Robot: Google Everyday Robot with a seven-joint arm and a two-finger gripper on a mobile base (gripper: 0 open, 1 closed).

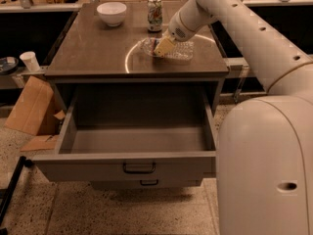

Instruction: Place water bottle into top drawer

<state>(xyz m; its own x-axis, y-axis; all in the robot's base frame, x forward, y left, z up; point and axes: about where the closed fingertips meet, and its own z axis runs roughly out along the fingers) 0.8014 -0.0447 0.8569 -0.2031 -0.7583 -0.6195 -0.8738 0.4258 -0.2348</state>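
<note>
The water bottle [178, 50] lies on its side on the dark countertop [93, 48], right of centre, clear and ribbed. My gripper [164, 46] is down on the bottle's left part, reaching in from the upper right on the white arm. Below the counter, the top drawer [88, 166] is pulled fully out, with nothing in it and its dark loop handle [139, 168] at the centre of the front panel. The bottle's label is partly hidden behind the gripper.
A green-and-white soda can [155, 13] and a white bowl [111, 12] stand at the back of the counter. A narrower drawer front [146, 184] sits under the open drawer. A cardboard box [34, 106] and a white cup [30, 60] are at the left. My white base [264, 170] fills the right foreground.
</note>
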